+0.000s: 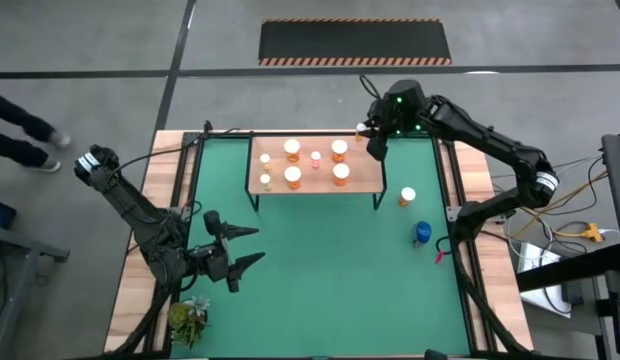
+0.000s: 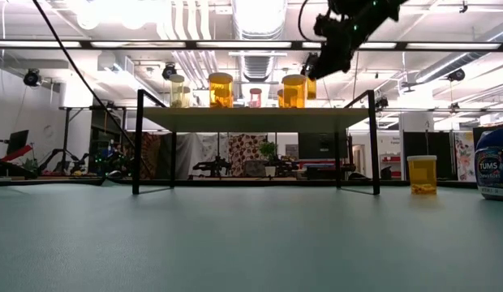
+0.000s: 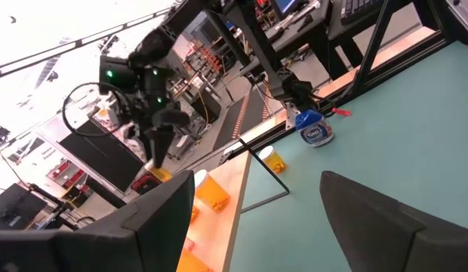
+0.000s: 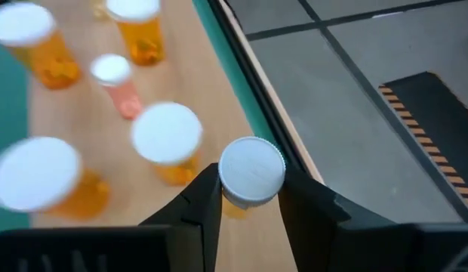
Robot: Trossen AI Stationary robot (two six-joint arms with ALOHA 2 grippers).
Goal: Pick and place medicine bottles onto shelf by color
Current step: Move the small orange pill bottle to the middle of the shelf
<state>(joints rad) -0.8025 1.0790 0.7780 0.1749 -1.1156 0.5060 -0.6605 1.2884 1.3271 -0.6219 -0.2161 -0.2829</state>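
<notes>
The light-wood shelf (image 1: 315, 182) stands on the green mat and bears several orange, white-capped medicine bottles (image 1: 292, 150) and a small pink one (image 1: 316, 158), all upright on their bases. My right gripper (image 1: 373, 143) hovers over the shelf's far right corner, shut on a small orange bottle with a white cap (image 4: 251, 170). Right of the shelf, an orange bottle (image 1: 407, 197) and a blue bottle (image 1: 422, 234) stand on the mat. My left gripper (image 1: 258, 244) waits open above the mat's left side. My right gripper pinches the small bottle between its two fingers, which sit on opposite sides of the orange body just under the cap (image 4: 235, 205). The fingers slant downward from the table's far right. The bottle is roughly upright, cap up, lifted clear of the shelf top.
A small green plant (image 1: 187, 320) sits at the near left corner of the table. A red object (image 1: 439, 257) lies by the blue bottle. A person's legs (image 1: 25, 135) show on the floor beyond the table's left side.
</notes>
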